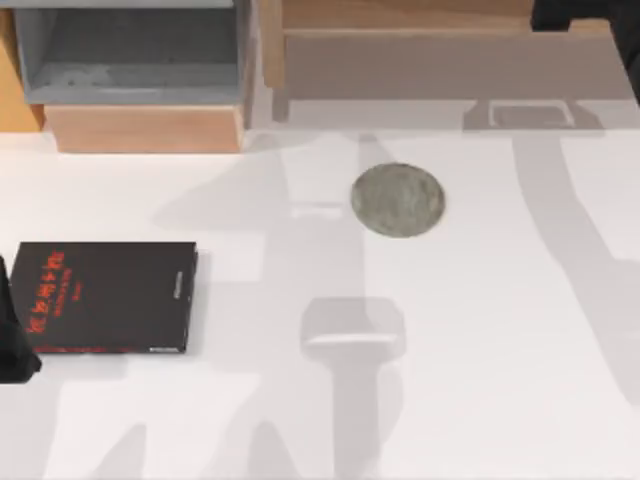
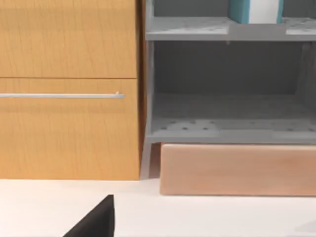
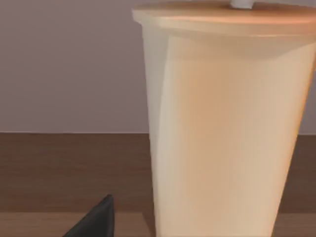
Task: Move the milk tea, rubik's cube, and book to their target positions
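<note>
Milk tea [image 3: 222, 123] (base cut off)

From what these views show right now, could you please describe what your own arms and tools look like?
Little of them is in sight. My left arm at the top view's left edge is a matt black, blocky shape with angular edges, no cables or markings visible. My right arm at the top right corner is equally plain black. Each wrist view shows a dark, pointed wedge of its own tool: left tool, right tool.

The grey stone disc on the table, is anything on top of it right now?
No. The grey stone disc lies bare on the white table. The milk tea stands on a brown wooden surface, close before the right wrist camera.
</note>
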{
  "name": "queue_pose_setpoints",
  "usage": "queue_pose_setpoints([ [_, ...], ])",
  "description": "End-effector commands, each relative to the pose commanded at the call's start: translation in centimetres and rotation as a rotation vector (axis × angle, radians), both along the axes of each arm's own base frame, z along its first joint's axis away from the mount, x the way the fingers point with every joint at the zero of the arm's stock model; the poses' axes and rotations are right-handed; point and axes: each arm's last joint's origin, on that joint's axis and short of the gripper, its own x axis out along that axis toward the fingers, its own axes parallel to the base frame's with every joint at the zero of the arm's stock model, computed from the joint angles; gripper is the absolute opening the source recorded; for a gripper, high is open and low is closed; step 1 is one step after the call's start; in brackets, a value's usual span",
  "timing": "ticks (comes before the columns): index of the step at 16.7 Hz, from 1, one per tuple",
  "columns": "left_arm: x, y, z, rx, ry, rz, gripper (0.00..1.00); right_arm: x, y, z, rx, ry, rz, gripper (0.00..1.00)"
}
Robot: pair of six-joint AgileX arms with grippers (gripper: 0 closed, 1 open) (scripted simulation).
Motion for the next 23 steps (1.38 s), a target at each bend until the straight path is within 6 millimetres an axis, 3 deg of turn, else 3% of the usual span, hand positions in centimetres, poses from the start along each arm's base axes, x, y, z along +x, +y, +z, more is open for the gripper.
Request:
queue_pose_setpoints([
  [3,0.0,0.0,0.0,0.0,0.0,0.0,1.0,1.5,0.2,0.1,0.001,-0.003,0.003,1.0],
  [10,0.0,0.0,0.0,0.0,0.0,0.0,1.0,7.4,0.1,0.2,0.001,-0.006,0.003,1.0],
  [15,0.0,0.0,0.0,0.0,0.0,0.0,1.0,8.0,0.1,0.1,0.001,-0.004,0.003,1.0],
  [23,0.0,0.0,0.0,0.0,0.0,0.0,1.0,8.0,0.1,0.1,0.001,-0.004,0.003,0.4],
])
